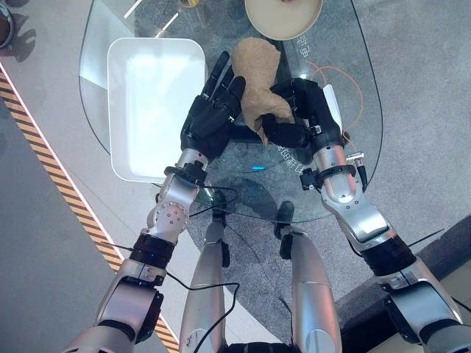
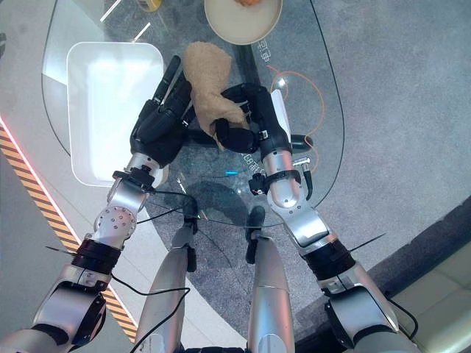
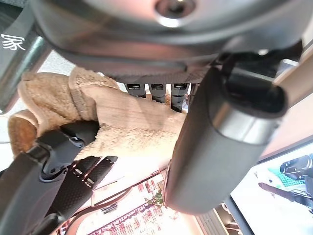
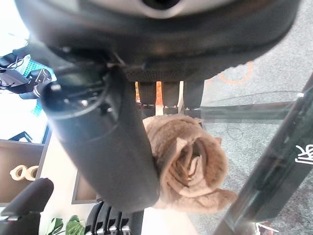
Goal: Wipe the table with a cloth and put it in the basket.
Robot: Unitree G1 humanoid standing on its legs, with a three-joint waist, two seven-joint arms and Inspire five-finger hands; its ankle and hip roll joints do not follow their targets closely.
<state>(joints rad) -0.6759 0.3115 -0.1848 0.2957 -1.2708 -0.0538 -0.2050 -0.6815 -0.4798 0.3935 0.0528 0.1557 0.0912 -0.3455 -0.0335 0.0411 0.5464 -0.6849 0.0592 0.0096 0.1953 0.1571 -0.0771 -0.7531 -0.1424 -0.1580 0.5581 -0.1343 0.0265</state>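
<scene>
Cloth [image 1: 257,79] clenched in right hand [image 1: 298,110]; left hand [image 1: 213,110] flat-fingered beside it

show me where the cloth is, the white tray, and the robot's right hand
cloth [image 1: 256,73], left eye view, on its bunched upper part above the hands.
white tray [image 1: 151,103], left eye view, on its bare inner floor.
right hand [image 1: 302,110], left eye view, on the dark back of the hand curled round the cloth.

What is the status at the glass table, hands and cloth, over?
Right hand shut on tan cloth above glass table. Left hand open, fingers straight beside cloth. White basket at left, nothing blocking.
</scene>
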